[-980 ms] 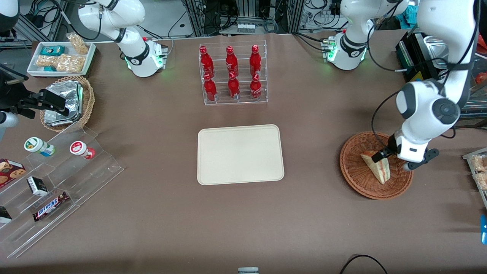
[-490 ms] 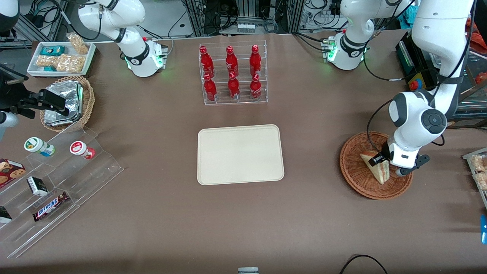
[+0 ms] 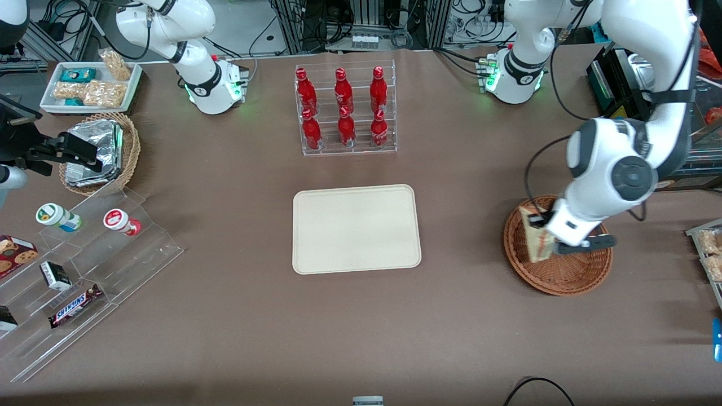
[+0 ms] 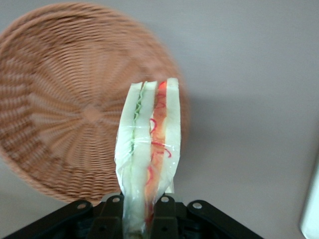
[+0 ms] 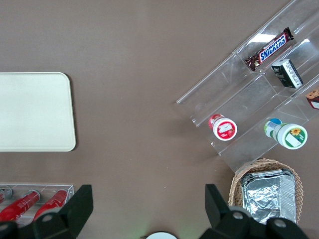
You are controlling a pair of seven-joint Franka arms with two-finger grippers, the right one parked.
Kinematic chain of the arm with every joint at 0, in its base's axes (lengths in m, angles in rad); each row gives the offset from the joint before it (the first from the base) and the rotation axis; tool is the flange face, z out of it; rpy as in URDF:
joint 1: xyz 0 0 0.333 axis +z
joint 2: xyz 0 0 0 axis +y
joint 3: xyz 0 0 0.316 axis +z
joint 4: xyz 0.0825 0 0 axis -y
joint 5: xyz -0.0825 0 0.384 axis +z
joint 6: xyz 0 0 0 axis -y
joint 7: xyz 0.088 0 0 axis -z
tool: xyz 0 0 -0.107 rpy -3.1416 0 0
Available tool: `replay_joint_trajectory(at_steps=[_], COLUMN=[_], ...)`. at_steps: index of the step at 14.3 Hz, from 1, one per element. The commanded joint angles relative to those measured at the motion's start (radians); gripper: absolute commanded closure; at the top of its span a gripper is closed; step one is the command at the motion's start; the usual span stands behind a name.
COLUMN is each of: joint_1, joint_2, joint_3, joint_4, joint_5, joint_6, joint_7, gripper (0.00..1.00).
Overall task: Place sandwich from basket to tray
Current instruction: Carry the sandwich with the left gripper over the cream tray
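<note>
My left gripper (image 3: 540,232) is shut on the sandwich (image 3: 534,234), a plastic-wrapped white-bread wedge with red-orange and green filling, and holds it above the reddish-brown wicker basket (image 3: 569,273) at the rim nearest the tray. In the left wrist view the sandwich (image 4: 149,149) stands on edge between the black fingers (image 4: 166,211) of the gripper (image 4: 141,215), with the basket (image 4: 65,119) empty below it. The cream tray (image 3: 356,228) lies bare at the table's middle; it also shows in the right wrist view (image 5: 35,112).
A clear rack of red bottles (image 3: 345,110) stands farther from the camera than the tray. Clear acrylic steps with snacks (image 3: 79,270), a tan basket of foil packets (image 3: 101,152) and a white snack tray (image 3: 90,84) lie toward the parked arm's end.
The gripper closed on the sandwich lying in the basket, then lifted it and carried it toward the tray side of the basket. The sandwich now hangs on edge.
</note>
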Motion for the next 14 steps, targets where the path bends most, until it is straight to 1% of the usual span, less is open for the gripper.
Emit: replay_joint_trajectory(at_steps=[1,3,6,11,14], joint_1=[-0.129,-0.235,-0.373,-0.545,-0.602], joint_2=[0.062,0.122,0.234,0.426,0.479], joint_3=[0.009,0.004,0.004,0.004,0.004], joint_4=[0.073,0.133,0.271,0.503,0.566], joint_5=[0.005,0.005,0.005,0.006,0.008], joint_6=[-0.024,-0.017,-0.017,-0.014,-0.013], joint_7=[-0.067,-0.194,-0.369,-0.601,-0.646], gripper=[0.98,0.99,1.00,1.00,1.00])
